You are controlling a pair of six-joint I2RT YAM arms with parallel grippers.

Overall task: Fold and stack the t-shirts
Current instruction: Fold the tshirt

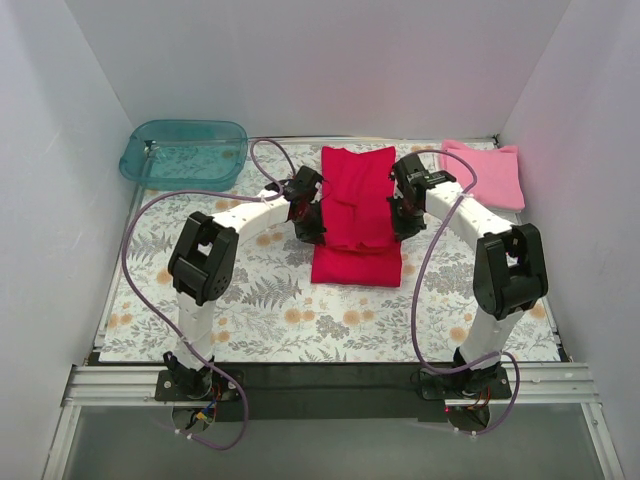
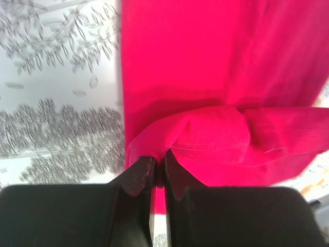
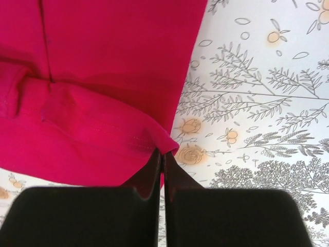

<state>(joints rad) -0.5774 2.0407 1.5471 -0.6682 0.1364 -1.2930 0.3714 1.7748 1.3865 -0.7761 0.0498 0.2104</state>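
Top view: high behind the arm bases (image 1: 190, 380), looking down and forward over the whole table (image 1: 250, 300). Left wrist view: close, past the left gripper (image 2: 158, 165) at lower centre, red shirt (image 2: 205, 62) filling the right. Right wrist view: equally close, past the right gripper (image 3: 162, 158), shirt upper left. Shared: shirt, table.

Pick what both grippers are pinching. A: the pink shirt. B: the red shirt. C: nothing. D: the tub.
B: in the wrist views the left gripper and right gripper are each shut on a folded edge of the red shirt.
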